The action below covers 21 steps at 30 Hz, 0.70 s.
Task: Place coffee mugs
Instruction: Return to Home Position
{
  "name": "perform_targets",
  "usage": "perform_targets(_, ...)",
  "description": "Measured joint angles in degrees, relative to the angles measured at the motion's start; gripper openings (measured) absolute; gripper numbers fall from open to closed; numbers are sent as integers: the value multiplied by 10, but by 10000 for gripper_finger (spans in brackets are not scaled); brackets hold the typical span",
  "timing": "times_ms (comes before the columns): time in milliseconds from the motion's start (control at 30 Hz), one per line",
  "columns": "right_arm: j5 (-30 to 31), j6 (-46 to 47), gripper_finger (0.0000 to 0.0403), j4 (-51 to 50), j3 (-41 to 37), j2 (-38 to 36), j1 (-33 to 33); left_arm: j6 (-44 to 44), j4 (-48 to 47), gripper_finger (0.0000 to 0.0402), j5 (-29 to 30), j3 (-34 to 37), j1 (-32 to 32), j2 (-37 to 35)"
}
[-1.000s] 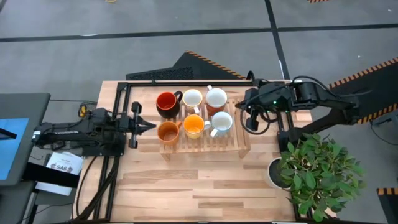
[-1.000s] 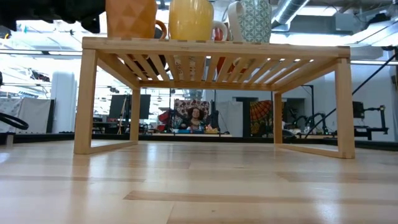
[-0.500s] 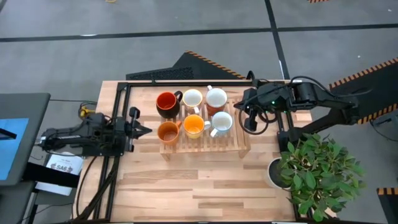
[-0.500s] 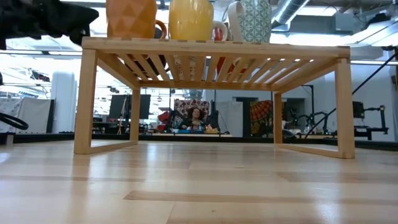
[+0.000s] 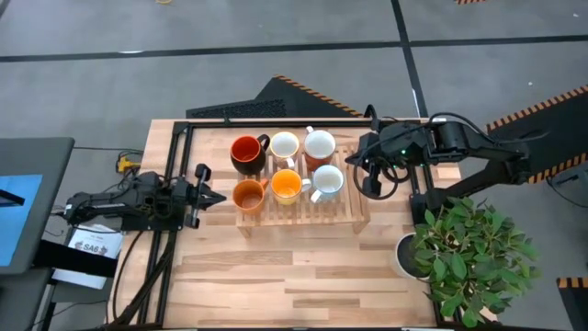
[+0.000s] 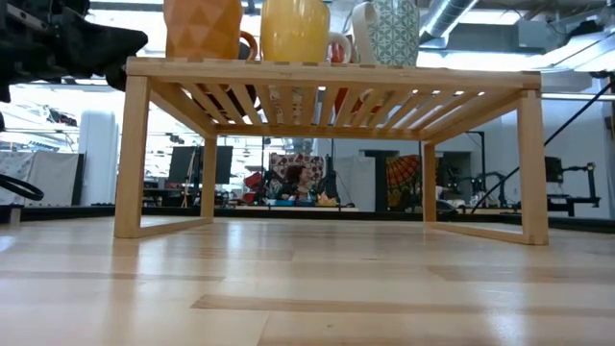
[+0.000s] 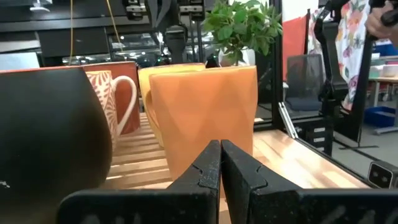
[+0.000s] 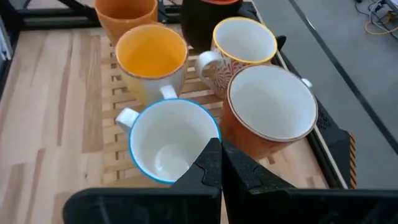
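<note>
Six mugs stand on a slatted wooden rack [image 5: 354, 213]. The far row holds a dark mug with red inside [image 5: 245, 152], a pale mug and an orange-brown mug with white inside. The near row holds an orange mug [image 5: 248, 194], a yellow-orange mug [image 5: 287, 186] and a white, blue-rimmed mug [image 5: 327, 181]. My left gripper [image 5: 220, 195] [image 7: 220, 155] is shut, level, just left of the orange mug [image 7: 205, 112], touching nothing. My right gripper [image 5: 354, 160] [image 8: 220, 155] is shut, hovering over the rack's right end above the blue-rimmed mug [image 8: 171, 140].
A potted plant [image 5: 470, 257] in a white pot [image 5: 407, 256] stands at the table's near right. Black frame rails [image 5: 176, 156] run along the left and far edges. Bare wood lies in front of the rack [image 5: 294, 276]. A person [image 7: 354, 37] shows beyond the table.
My left gripper has drawn back a little from the orange mug, toward the table's left and near edges, and has come lower. The mugs have stayed in place.
</note>
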<state>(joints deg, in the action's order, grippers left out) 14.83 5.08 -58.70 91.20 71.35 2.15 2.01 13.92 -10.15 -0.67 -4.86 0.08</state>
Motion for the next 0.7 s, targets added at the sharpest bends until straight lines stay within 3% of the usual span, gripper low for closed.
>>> perform_targets(300, -19, -23, 20, -14, -20, -11, 0, -19, 8, 0, -8, 0, 0, 0)
perform_targets(700, -48, -41, 20, 216, -299, -200, -17, -21, 0, 0, 60, 1, 0, 2)
